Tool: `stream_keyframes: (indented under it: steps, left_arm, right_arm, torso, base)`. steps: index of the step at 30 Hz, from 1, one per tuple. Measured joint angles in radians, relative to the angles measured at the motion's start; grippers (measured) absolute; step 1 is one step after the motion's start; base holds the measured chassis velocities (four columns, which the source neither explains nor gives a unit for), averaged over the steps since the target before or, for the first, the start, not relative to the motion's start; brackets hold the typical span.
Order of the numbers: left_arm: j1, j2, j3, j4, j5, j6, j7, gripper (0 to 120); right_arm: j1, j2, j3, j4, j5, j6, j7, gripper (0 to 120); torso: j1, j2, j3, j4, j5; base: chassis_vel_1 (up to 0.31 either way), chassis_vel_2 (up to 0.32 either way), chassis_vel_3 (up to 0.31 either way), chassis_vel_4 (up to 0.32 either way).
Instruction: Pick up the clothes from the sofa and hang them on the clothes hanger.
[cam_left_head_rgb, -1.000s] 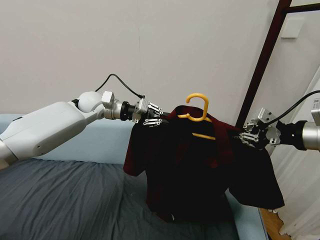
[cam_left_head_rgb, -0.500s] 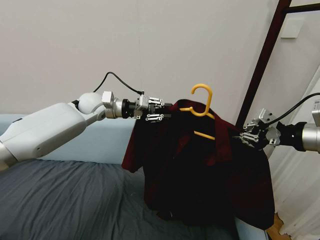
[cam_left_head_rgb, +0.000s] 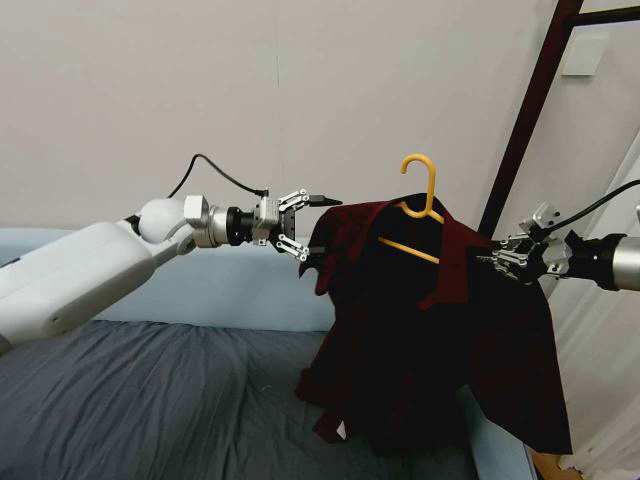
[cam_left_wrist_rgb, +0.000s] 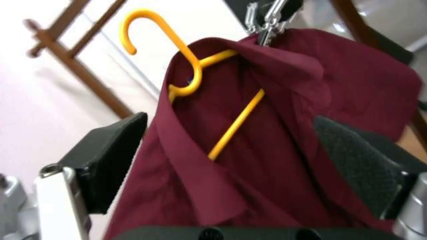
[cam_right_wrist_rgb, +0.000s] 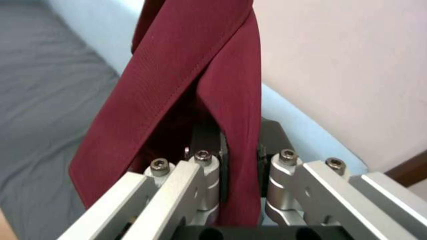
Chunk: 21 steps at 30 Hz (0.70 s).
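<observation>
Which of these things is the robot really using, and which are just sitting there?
For the job: shirt; hanger inside it; right gripper, pinching the shirt; left gripper, open beside the collar; sofa underneath.

Just there: wooden frame; wall.

Pale wall (cam_left_head_rgb: 300, 90) behind; white curtain (cam_left_head_rgb: 610, 400) far right; wood floor (cam_left_head_rgb: 553, 466) beneath.

Dark red collared shirt (cam_left_head_rgb: 440, 330), draped over tilted yellow hanger (cam_left_head_rgb: 431, 192), hook pointing up
</observation>
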Motion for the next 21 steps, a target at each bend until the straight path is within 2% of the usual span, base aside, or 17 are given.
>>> stream_keyframes:
  steps: [4, 5, 8, 9, 11, 13, 18, 21]
  left_arm:
    - [0.165, 0.026, -0.130, -0.094, 0.041, 0.069, -0.178, 100]
    - [0.165, 0.026, -0.130, -0.094, 0.041, 0.069, -0.178, 100]
    - [0.271, 0.019, -0.195, -0.179, 0.071, 0.141, -0.413, 100]
    - [0.271, 0.019, -0.195, -0.179, 0.071, 0.141, -0.413, 100]
    - [0.307, 0.002, -0.208, -0.225, 0.082, 0.200, -0.568, 100]
    - [0.320, -0.023, -0.209, -0.257, 0.075, 0.248, -0.674, 100]
    - [0.316, -0.060, -0.192, -0.280, 0.062, 0.299, -0.772, 100]
    - [0.311, -0.070, -0.175, -0.288, 0.059, 0.315, -0.793, 100]
  right_arm:
    - [0.009, 0.013, 0.024, 0.001, 0.088, -0.014, 0.053, 8]
    - [0.009, 0.013, 0.024, 0.001, 0.088, -0.014, 0.053, 8]
    - [0.012, 0.022, 0.052, 0.016, 0.164, -0.023, 0.098, 8]
    - [0.012, 0.022, 0.052, 0.016, 0.164, -0.023, 0.098, 8]
    - [0.014, 0.023, 0.061, 0.027, 0.184, -0.031, 0.116, 8]
    - [0.014, 0.021, 0.071, 0.043, 0.241, -0.055, 0.159, 8]
    - [0.014, 0.021, 0.083, 0.060, 0.301, -0.077, 0.208, 8]
    - [0.015, 0.023, 0.083, 0.064, 0.304, -0.078, 0.213, 8]
  torso:
    - [0.000, 0.000, 0.000, 0.0002, -0.0002]
    - [0.000, 0.000, 0.000, 0.0002, -0.0002]
    - [0.000, 0.000, 0.000, 0.0000, 0.0000]
    - [0.000, 0.000, 0.000, 0.0000, 0.0000]
    - [0.000, 0.000, 0.000, 0.0000, -0.0001]
    - [0.000, 0.000, 0.000, -0.0002, 0.0000]
    - [0.000, 0.000, 0.000, -0.0003, 0.0003]
    - [0.000, 0.000, 0.000, -0.0002, 0.0003]
  base:
    - [0.000, 0.000, 0.000, 0.000]
    - [0.000, 0.000, 0.000, 0.000]
    - [0.000, 0.000, 0.000, 0.000]
    - [0.000, 0.000, 0.000, 0.000]
    - [0.000, 0.000, 0.000, 0.000]
    - [0.000, 0.000, 0.000, 0.000]
    - [0.000, 0.000, 0.000, 0.000]
    - [0.000, 0.000, 0.000, 0.000]
